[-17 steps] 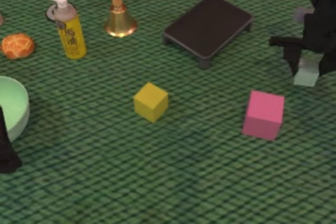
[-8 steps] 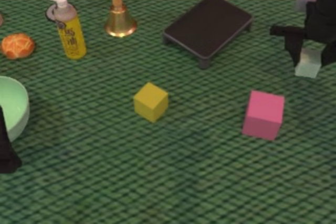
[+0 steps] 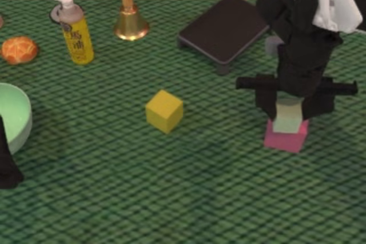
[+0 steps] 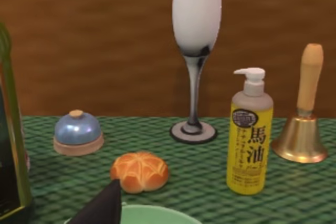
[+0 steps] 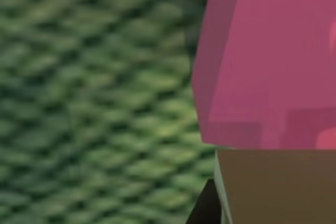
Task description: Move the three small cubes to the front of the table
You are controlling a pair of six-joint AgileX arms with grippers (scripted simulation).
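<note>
Holding the small pale grey-green cube (image 3: 287,116) clenched just above the large pink cube (image 3: 286,136), my right gripper (image 3: 293,108) seems mid-delivery, while the mid-sized yellow cube (image 3: 164,110) waits mid-table, left arm parked.

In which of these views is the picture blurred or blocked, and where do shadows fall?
Top view: even light; the right arm hides most of the pink cube, and the yellow cube casts only a soft shadow. Left wrist view: clear, the lotion bottle reads well. Right wrist view: very close, the green cloth is blurred and the pink cube fills much of the picture.
</note>
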